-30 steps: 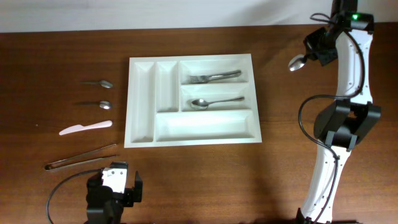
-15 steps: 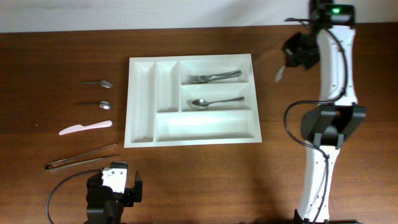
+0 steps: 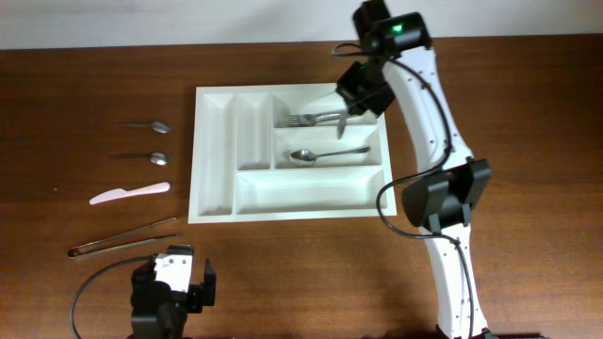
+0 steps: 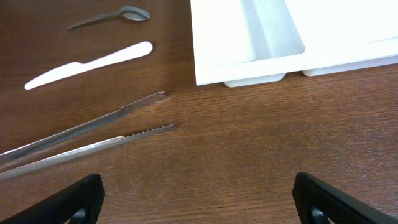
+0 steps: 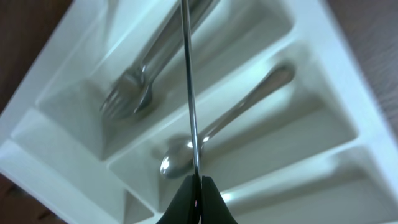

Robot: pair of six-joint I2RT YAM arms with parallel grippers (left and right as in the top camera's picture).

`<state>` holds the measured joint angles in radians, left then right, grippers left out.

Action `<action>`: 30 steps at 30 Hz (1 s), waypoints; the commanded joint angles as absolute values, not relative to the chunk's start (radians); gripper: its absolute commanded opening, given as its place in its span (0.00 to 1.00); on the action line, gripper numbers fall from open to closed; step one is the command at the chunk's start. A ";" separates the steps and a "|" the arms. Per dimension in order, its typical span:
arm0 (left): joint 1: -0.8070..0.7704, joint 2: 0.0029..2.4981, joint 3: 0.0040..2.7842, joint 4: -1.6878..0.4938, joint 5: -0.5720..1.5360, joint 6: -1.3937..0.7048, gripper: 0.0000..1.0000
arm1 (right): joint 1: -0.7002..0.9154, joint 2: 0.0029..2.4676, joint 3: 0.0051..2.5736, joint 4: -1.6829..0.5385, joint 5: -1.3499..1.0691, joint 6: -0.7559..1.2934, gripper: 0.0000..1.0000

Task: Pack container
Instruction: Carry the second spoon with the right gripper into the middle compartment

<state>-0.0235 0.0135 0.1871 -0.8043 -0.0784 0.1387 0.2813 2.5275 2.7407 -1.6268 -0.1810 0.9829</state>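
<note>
The white container (image 3: 311, 193) lies mid-table, with a fork (image 3: 320, 117) in its top right compartment and a spoon (image 3: 325, 153) in the one below. Above those compartments my right gripper (image 3: 347, 109) is shut on a thin metal spoon handle (image 3: 342, 123). The right wrist view shows that handle (image 5: 188, 87) edge-on, rising from the shut gripper (image 5: 198, 186) over the fork (image 5: 134, 93) and the spoon (image 5: 224, 118). My left gripper (image 3: 177, 259) rests open at the near left edge. Nothing lies between its fingers (image 4: 68, 199) in the left wrist view.
Left of the container lie two spoons (image 3: 149, 125) (image 3: 146, 157), a white plastic knife (image 3: 130, 193) and metal tongs (image 3: 122, 238). The left wrist view shows the tongs (image 4: 87, 134), the knife (image 4: 87, 64), one spoon (image 4: 112, 17) and the container's corner (image 4: 249, 37).
My right arm has swung left from the table's far right side to above the container's right compartments, carrying the spoon. The left arm has not moved.
</note>
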 commanded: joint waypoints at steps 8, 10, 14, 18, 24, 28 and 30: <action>-0.028 0.006 0.184 -0.805 -0.075 0.152 0.99 | 0.383 2.497 2.737 -1.699 -0.061 1.289 0.04; -0.028 0.006 0.184 -0.805 -0.075 0.152 0.99 | 0.402 2.497 2.727 -1.699 -0.058 1.346 0.04; -0.028 0.006 0.184 -0.805 -0.075 0.152 0.99 | 0.426 2.499 2.693 -1.699 -0.039 1.433 0.04; -0.028 0.006 0.184 -0.805 -0.075 0.152 0.99 | 0.428 2.504 2.623 -1.699 -0.040 1.476 0.04; -0.028 0.006 0.184 -0.805 -0.075 0.152 0.99 | 0.425 2.508 2.502 -1.676 -0.041 1.505 0.04; -0.028 0.006 0.184 -0.805 -0.075 0.152 0.99 | 0.426 2.508 2.461 -1.652 -0.040 1.505 0.04; -0.028 0.006 0.184 -0.805 -0.075 0.152 0.99 | 0.426 2.508 2.461 -1.643 -0.040 1.505 0.04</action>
<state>-0.0235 0.0135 0.1871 -0.8047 -0.0784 0.1387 0.4255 2.5278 2.4680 -1.6527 -0.0673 1.4883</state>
